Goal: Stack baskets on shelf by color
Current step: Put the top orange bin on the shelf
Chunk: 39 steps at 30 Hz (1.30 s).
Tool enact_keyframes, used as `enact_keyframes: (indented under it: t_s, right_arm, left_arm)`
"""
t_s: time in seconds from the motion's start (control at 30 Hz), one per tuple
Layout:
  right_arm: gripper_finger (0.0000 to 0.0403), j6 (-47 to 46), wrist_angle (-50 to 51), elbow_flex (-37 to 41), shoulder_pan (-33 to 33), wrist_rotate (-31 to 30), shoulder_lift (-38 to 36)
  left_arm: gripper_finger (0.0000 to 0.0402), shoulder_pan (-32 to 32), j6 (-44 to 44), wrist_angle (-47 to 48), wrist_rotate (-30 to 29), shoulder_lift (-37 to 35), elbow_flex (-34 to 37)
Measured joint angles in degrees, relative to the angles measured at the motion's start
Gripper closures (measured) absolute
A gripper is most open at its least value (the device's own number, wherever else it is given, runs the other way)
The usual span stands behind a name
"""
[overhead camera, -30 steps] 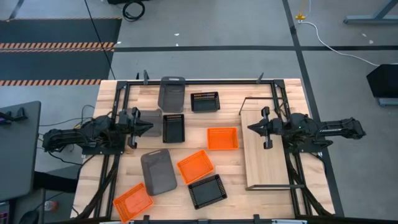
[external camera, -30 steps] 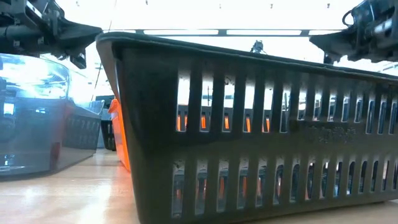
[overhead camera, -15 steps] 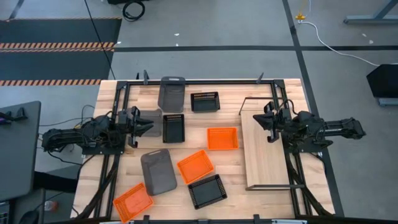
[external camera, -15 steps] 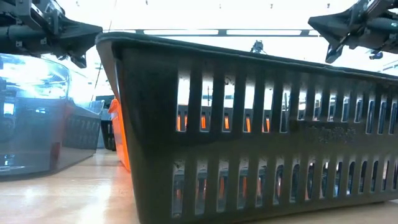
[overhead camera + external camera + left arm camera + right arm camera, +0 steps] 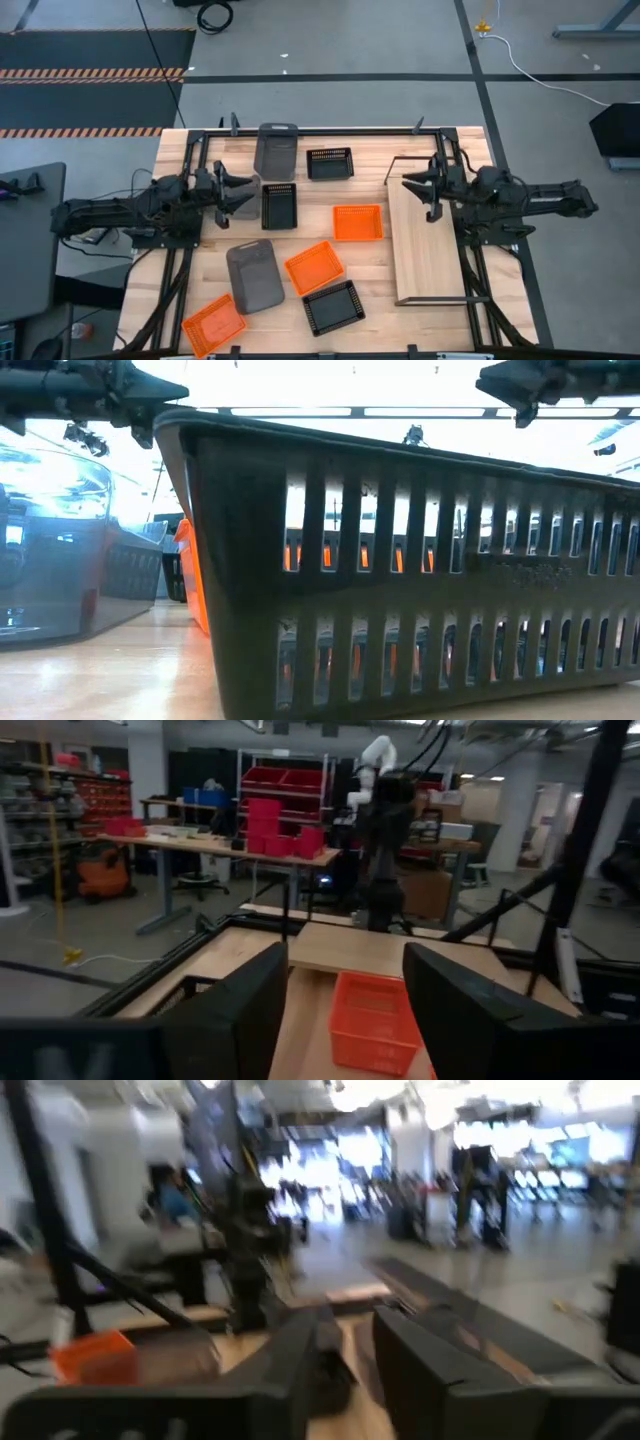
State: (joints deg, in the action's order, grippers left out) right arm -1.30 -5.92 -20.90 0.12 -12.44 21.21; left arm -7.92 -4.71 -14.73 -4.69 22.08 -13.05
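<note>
Nine baskets lie loose on the tabletop (image 5: pixel 180 160), none stacked, and the shelf (image 5: pixel 425 255) on your right side is bare; nothing of the task is done yet; orange ones sit at (image 5: pixel 357 222), (image 5: pixel 314 267) and (image 5: pixel 213 324); black slatted at (image 5: pixel 329 162), (image 5: pixel 279 204), (image 5: pixel 333 305); dark grey at (image 5: pixel 277 150) and (image 5: pixel 254 275), third mostly hidden under your left arm. What changed: your left gripper (image 5: pixel 243 195) has pushed forward toward the black basket beside it and its fingers (image 5: pixel 240 1020) have spread wide, empty; your right gripper (image 5: pixel 412 187) has lifted and reached over the shelf's far end, jaws now parted with a clear gap, holding nothing. Judgement: both arms are just starting their reach; left looks set for a first pick, probably black or the grey under it; no basket is touched.
</note>
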Motion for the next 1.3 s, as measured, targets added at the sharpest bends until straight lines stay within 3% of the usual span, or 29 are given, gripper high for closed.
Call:
enact_keyframes:
  t_s: [0.23,0.6,0.93,1.3]
  right_arm:
    - [0.0220,-3.35,18.70,-19.01,0.00,-1.37,21.51]
    - [0.0219,-4.18,30.53,-35.43,1.21,6.53,50.27]
    - [0.0195,-9.34,39.63,-39.20,5.39,7.19,64.84]
    - [0.0178,-15.50,40.61,-39.20,10.24,7.29,71.41]
  left_arm:
    - [0.0178,-2.84,1.27,-0.01,2.10,7.54,-4.21]
    - [0.0178,-3.48,-2.34,2.43,4.69,12.48,-4.56]
    - [0.0186,-2.88,-4.09,5.01,7.60,12.45,-4.56]
    - [0.0194,0.67,-4.11,5.39,7.45,12.46,-4.56]
